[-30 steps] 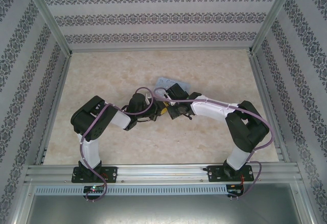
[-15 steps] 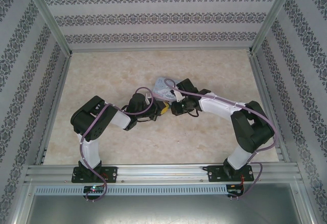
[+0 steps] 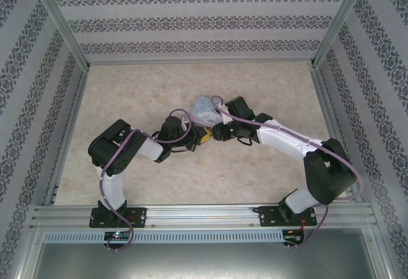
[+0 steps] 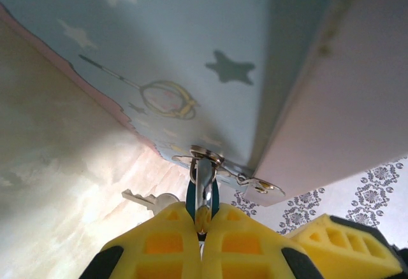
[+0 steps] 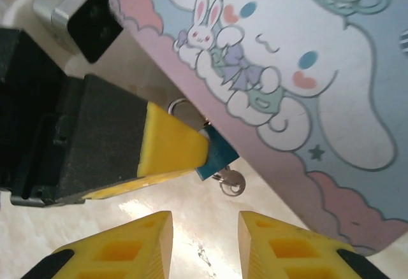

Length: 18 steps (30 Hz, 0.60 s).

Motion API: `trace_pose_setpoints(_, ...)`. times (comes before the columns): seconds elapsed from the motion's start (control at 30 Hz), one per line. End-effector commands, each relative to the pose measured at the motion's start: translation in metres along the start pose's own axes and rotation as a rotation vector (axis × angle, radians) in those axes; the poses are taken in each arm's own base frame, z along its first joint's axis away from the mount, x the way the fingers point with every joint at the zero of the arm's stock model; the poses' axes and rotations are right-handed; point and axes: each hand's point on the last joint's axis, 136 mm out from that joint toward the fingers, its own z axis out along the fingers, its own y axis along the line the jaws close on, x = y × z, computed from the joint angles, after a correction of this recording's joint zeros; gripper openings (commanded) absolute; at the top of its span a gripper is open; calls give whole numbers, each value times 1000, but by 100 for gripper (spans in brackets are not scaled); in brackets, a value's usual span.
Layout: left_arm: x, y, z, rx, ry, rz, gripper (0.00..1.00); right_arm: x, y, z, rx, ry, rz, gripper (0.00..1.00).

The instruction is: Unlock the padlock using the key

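Beside the tin, the left gripper pinches the padlock; the right gripper hovers parted, empty

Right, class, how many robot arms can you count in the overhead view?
2. The left arm bends in from the lower left; the right arm reaches in from the lower right. Both meet at the cartoon tin.

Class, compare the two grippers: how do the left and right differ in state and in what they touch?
The left gripper is shut on the small teal padlock; the right gripper is open and holds nothing. The left gripper touches the padlock hanging on the pale blue cartoon tin box; the right gripper is apart from it, near the small silver key. Both are yellow-tipped.
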Motion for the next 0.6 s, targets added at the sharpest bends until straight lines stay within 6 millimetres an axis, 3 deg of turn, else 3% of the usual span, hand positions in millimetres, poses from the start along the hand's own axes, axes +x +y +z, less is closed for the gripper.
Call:
trace_pose_setpoints(0.0, 8, -10, -1, 21, 33, 35, 0, 6, -1, 10, 95, 39, -113, 32)
trace_pose_setpoints(0.3, 9, -11, -1, 19, 35, 37, 0, 11, -12, 30, 299, 59, -281, 31)
trace_pose_setpoints(0.57, 9, -11, -2, 19, 37, 38, 0, 6, -19, 41, 377, 52, -314, 30)
